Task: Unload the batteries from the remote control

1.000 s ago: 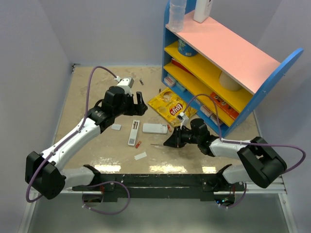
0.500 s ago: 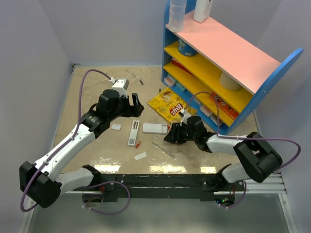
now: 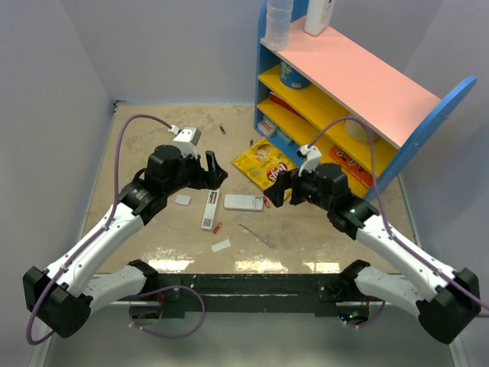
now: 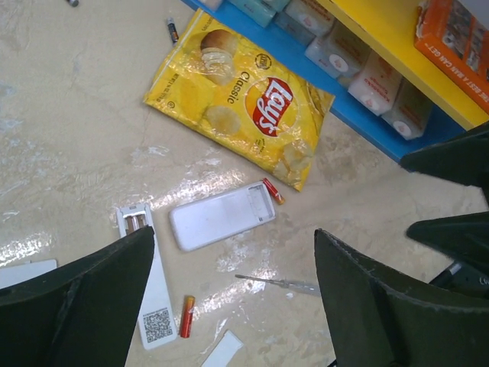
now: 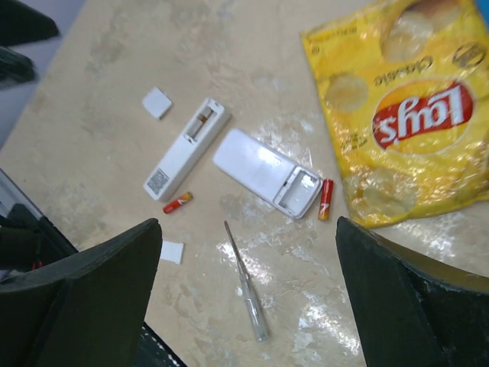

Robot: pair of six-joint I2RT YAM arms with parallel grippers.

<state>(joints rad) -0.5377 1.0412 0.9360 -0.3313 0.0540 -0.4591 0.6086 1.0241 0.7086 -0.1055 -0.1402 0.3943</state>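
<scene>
1. Top external: the left hand [image 3: 214, 170] hovers over the desk [image 3: 153, 138], up and left of the remote [image 3: 243, 202]. Its fingers are apart with nothing between them.
2. The right hand [image 3: 276, 191] hangs just right of the remote, fingers spread wide too, gripping nothing.
3. The remote lies flat mid-desk, plain back up, with its battery bay uncovered at the end toward the shelf [image 3: 359, 99]. From the right wrist the bay looks empty, though glare makes that hard to swear to.
4. One battery [image 3: 266, 202] lies on the desk right at that open end, touching the remote or very nearly.
5. The second battery [image 3: 218, 227] lies well apart from the first, just beside the near end of a white bar [image 3: 209, 209] that sits left of the remote.
6. A thin grey stick [image 3: 257, 235] lies on the near side of the remote, not touching it.
7. A yellow chip bag [image 3: 263, 164] lies flat just beyond the remote, in front of the shelf.
</scene>
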